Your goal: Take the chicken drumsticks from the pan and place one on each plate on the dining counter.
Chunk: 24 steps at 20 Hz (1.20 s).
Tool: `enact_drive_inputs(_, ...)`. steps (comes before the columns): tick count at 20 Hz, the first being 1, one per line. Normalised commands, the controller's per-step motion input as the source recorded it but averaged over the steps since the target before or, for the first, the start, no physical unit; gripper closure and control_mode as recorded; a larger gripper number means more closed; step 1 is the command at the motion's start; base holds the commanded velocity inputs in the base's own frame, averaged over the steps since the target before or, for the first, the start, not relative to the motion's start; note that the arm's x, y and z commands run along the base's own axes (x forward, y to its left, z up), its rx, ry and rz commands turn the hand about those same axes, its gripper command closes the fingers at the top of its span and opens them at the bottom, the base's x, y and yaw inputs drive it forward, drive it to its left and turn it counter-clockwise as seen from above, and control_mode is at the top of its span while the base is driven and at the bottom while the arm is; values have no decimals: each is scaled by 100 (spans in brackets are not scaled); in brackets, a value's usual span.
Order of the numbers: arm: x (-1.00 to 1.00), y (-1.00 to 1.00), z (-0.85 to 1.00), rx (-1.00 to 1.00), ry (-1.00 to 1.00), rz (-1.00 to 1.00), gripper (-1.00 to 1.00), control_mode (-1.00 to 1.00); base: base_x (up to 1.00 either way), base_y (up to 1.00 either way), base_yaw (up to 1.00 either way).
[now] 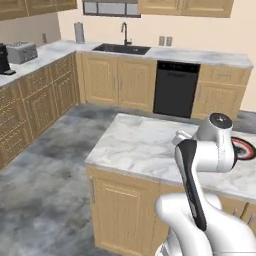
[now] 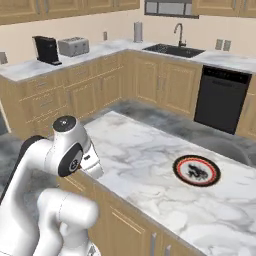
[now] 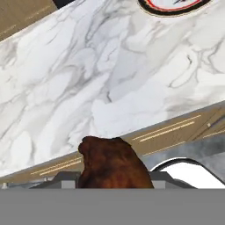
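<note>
A dark brown chicken drumstick sits low in the hand view, with my gripper shut on it above the near edge of the dining counter. One plate with a dark rim, red ring and pale centre lies on the marble toward the right; its edge shows again at the plate and at the plate behind my arm. The pan is out of view. The arm's white links partly hide the hand in both base views.
Oak cabinet doors run under the counter. Across the grey floor stands the wall counter with a sink, black dishwasher, toaster and coffee machine.
</note>
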Motion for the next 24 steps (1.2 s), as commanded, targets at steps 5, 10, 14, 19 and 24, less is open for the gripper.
enact_drive_inputs(5,0,0,0,0,0,0,100,100,0,-51,-62)
enact_drive_inputs(10,0,0,0,0,0,0,100,100,1,-49,-63)
enact_drive_inputs(14,23,-9,-1,0,-14,-23,100,-100,12,-21,-28)
enact_drive_inputs(19,90,0,1,2,-11,-25,100,-100,0,0,0)
enact_drive_inputs(24,100,-10,7,2,1,-10,100,-100,0,0,0)
